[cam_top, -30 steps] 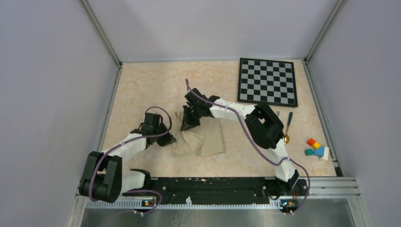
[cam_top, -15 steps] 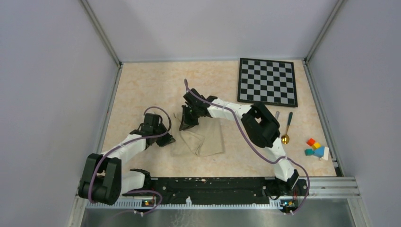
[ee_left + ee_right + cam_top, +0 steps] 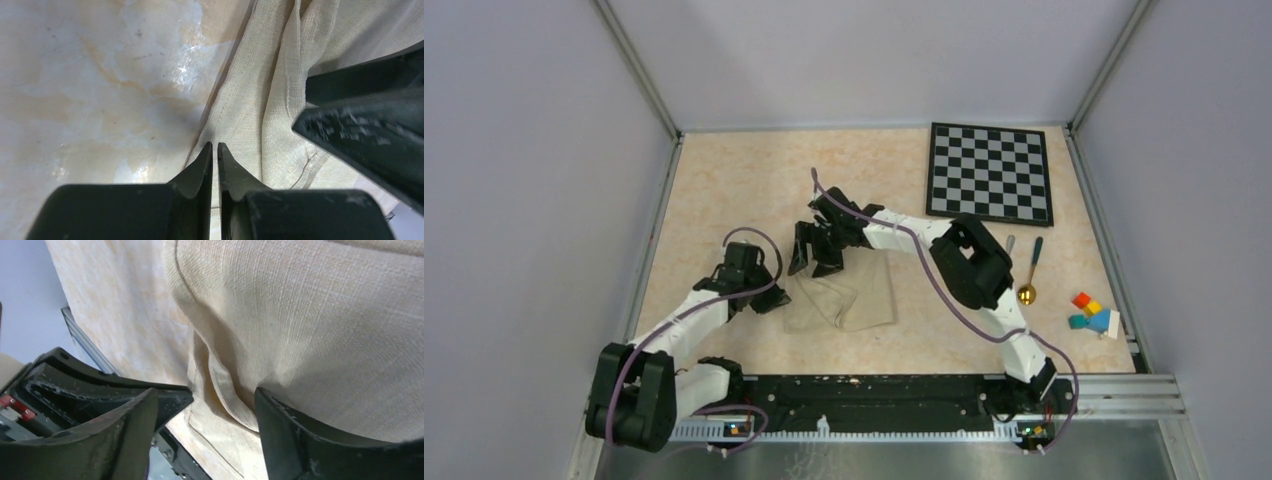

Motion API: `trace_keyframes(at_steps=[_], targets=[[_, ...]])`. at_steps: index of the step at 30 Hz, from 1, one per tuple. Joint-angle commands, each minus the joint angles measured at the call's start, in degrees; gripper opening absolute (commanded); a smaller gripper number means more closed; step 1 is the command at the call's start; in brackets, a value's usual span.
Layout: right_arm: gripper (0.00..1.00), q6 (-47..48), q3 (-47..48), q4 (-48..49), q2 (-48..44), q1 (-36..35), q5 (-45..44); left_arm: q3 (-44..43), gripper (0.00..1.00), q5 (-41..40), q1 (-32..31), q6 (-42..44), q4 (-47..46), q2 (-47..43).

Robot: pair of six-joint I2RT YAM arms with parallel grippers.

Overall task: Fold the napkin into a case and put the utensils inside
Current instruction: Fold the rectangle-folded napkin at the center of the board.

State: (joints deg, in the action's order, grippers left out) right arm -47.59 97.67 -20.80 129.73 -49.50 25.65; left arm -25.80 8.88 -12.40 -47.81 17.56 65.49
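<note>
The right gripper (image 3: 212, 392) stands with its jaws wide apart at the far left corner of the napkin (image 3: 854, 300). In its wrist view the cloth bulges between and beyond the two fingers (image 3: 300, 440), neither of which pinches it. The left gripper (image 3: 214, 146) is narrow, with only a thin slit between its tips. They sit at the napkin's left hem, and I cannot tell whether any cloth is caught in the slit. Two dark fingers of the right gripper show at the right of the left wrist view, above the same cloth.

The napkin lies on the table (image 3: 724, 190) between the two arms. It is a loose, roughly square bundle with a raised fold running across it, not a narrow case, and nothing shows inside its folds.

The utensils lie well apart from it, to the right. The spoon (image 3: 1031, 270) rests on the bare table with its gold bowl nearest the arm bases. The knife (image 3: 1010, 242) is just beside it and mostly hidden by the right arm. Farther off lie the checkered board (image 3: 991, 172) and the coloured blocks (image 3: 1092, 312).
</note>
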Motion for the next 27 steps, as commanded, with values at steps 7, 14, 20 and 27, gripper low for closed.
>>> trace_keyframes(at_steps=[7, 14, 20, 27], targets=[[0.79, 14.43, -17.80, 7.40, -21.63, 7.33, 9.21, -4.60, 0.26, -0.93, 0.27, 0.91, 9.08, -9.94], [0.75, 11.62, -39.29, 22.76, -30.29, 9.52, 14.01, -5.72, 0.39, 5.75, 0.27, 1.25, 8.18, -11.09], [0.64, -0.87, -51.85, 39.68, -32.53, 8.76, 10.27, -5.38, 0.50, 5.45, 0.27, 2.26, 9.84, -12.60], [0.63, -4.36, -53.90, 45.50, -29.79, 5.73, 7.59, -5.90, 0.53, 6.02, 0.28, 1.86, 11.08, -17.46]])
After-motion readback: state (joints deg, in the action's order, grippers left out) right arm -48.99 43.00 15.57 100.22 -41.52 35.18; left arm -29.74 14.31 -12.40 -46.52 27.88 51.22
